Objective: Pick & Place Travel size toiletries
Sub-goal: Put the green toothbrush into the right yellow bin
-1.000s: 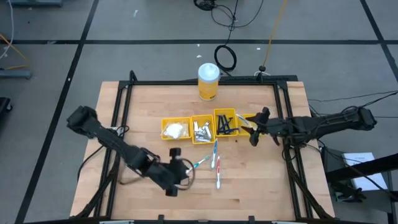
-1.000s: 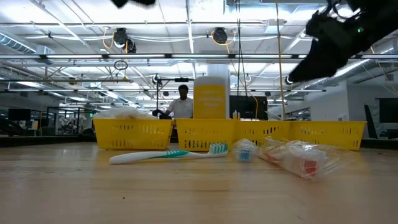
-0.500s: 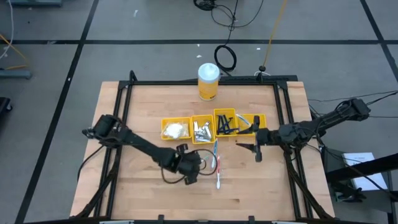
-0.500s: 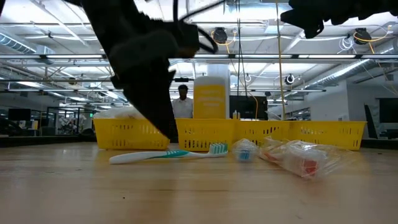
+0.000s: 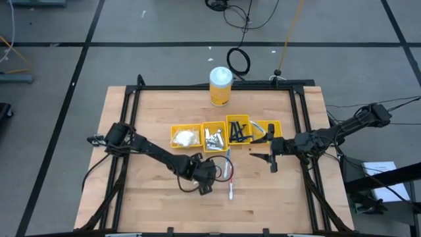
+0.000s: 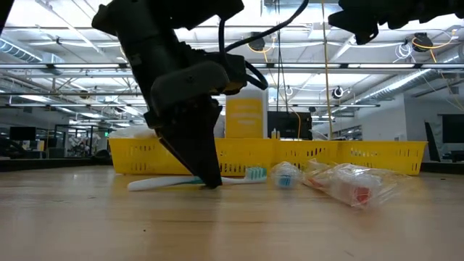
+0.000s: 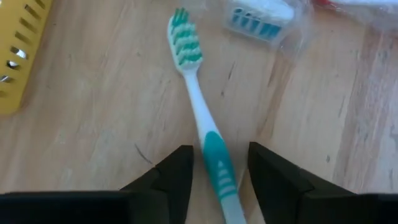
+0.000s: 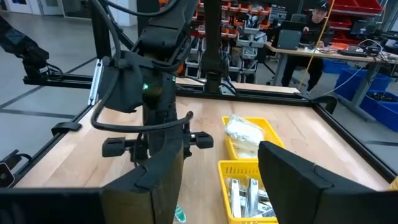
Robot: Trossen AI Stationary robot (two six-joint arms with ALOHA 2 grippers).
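A white and teal toothbrush (image 7: 200, 106) lies flat on the wooden table, its bristle head toward the yellow bins. My left gripper (image 7: 217, 168) points steeply down over it, open, with one finger on each side of the teal grip and a gap showing on both sides. In the low view its fingertips (image 6: 210, 180) reach down to the toothbrush (image 6: 159, 184). Two wrapped toothbrushes (image 5: 228, 162) (image 5: 231, 191) lie beside it. My right gripper (image 5: 268, 158) hangs level and open above the table, at the near edge of the rightmost bin, with nothing between its fingers (image 8: 155, 180).
A row of yellow bins (image 5: 186, 137) holding packets, sachets and razors stands mid-table, with a tall yellow canister (image 5: 220, 86) behind it. Crinkled wrappers (image 6: 348, 185) lie right of the left gripper. A person shows in the room beyond.
My left gripper has come down over the teal toothbrush, rolling as it went. My right gripper has drawn back from the bins toward the near edge and tipped up to level. The toothbrushes have stayed put.
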